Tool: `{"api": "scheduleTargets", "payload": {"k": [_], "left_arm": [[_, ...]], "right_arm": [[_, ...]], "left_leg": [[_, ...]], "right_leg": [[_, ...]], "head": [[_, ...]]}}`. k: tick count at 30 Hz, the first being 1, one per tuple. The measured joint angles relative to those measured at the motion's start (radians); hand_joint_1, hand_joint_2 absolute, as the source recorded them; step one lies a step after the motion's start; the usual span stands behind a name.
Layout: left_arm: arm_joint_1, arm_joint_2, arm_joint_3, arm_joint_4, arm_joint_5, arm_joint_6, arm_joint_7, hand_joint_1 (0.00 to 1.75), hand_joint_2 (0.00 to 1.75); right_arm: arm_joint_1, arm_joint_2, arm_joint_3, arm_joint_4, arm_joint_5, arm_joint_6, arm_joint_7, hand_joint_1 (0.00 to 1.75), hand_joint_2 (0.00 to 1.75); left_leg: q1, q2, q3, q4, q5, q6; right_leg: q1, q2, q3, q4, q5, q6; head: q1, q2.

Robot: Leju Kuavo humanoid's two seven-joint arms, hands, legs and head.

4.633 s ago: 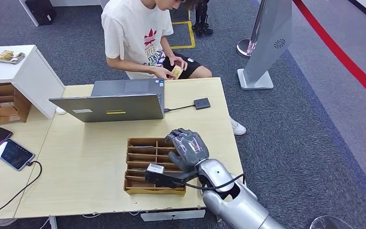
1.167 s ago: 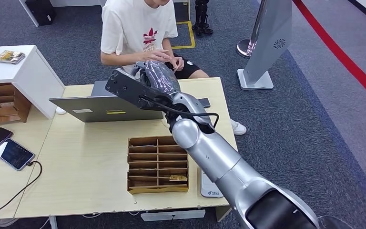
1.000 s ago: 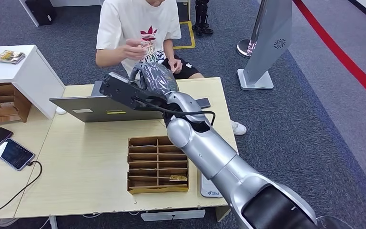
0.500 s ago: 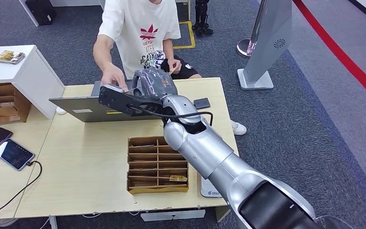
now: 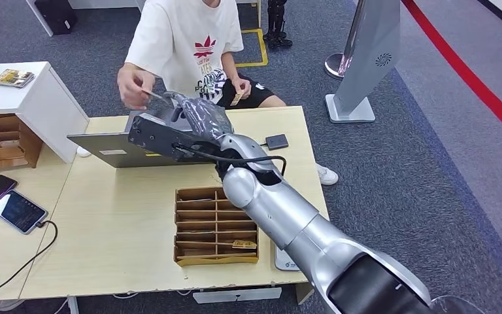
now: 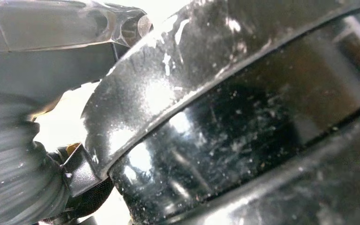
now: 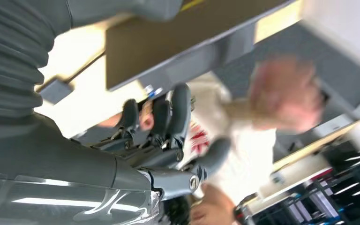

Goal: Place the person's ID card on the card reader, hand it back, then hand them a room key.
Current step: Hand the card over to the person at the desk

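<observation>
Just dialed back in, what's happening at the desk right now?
The right hand is stretched out over the laptop toward the seated person. The person's raised hand holds a thin card right at the robot's fingertips; the person is gripping it. Their other hand holds a second, yellowish card. The card reader sits bare on the table.

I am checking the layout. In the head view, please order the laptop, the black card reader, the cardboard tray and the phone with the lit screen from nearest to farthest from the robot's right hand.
From the right hand:
1. Laptop, just beneath it.
2. Card reader, toward the table's right side.
3. Cardboard tray, at the table's near edge.
4. Phone, far left.
</observation>
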Motion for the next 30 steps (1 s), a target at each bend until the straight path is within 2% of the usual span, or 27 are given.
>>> {"api": "scheduleTargets", "payload": {"k": [6, 11, 17, 21, 26, 30], "left_arm": [[0.003, 0.000, 0.001, 0.000, 0.035, 0.015, -0.011, 0.00, 1.75], [0.008, 0.001, 0.007, 0.000, 0.068, 0.035, -0.021, 0.00, 1.75], [0.014, 0.004, 0.020, 0.000, 0.091, 0.048, -0.041, 0.00, 1.75], [0.017, 0.006, 0.028, 0.000, 0.105, 0.051, -0.047, 0.00, 1.75], [0.025, 0.007, 0.045, 0.000, 0.125, 0.061, -0.069, 0.00, 1.75], [0.028, 0.008, 0.057, 0.000, 0.129, 0.062, -0.071, 0.00, 1.75]], "right_arm": [[0.070, 0.001, 0.021, -0.141, -0.241, 0.110, -0.087, 0.00, 0.00], [0.171, -0.004, 0.028, -0.340, -0.586, 0.278, -0.126, 0.00, 0.00], [0.277, -0.073, 0.054, -0.546, -0.945, 0.443, -0.179, 0.00, 0.00], [0.341, -0.129, 0.077, -0.622, -1.018, 0.498, -0.218, 0.00, 0.00], [0.421, -0.186, 0.088, -0.657, -1.004, 0.488, -0.270, 0.00, 0.00], [0.474, -0.207, 0.085, -0.657, -1.017, 0.493, -0.316, 0.00, 0.00]], "left_leg": [[0.000, 0.000, 0.000, 0.000, 0.000, 0.000], [0.000, 0.000, 0.000, 0.000, 0.000, 0.000], [0.000, 0.000, 0.000, 0.000, -0.001, 0.000], [0.000, 0.000, 0.000, 0.000, -0.001, 0.000], [0.000, 0.000, 0.000, 0.000, -0.001, 0.000], [0.000, 0.000, 0.000, 0.000, -0.001, 0.000]], "right_leg": [[0.000, 0.000, 0.000, 0.000, 0.000, 0.000], [0.000, 0.000, -0.001, 0.000, 0.000, 0.000], [0.000, 0.000, -0.001, -0.001, 0.000, 0.000], [0.000, 0.000, -0.001, -0.001, 0.000, 0.000], [0.000, 0.000, -0.001, -0.001, 0.000, 0.000], [0.000, 0.000, -0.001, -0.001, 0.000, 0.000]], "head": [[0.000, 0.000], [0.000, 0.000], [0.000, 0.000], [0.000, 0.000], [0.000, 0.000], [0.000, 0.000]]}}
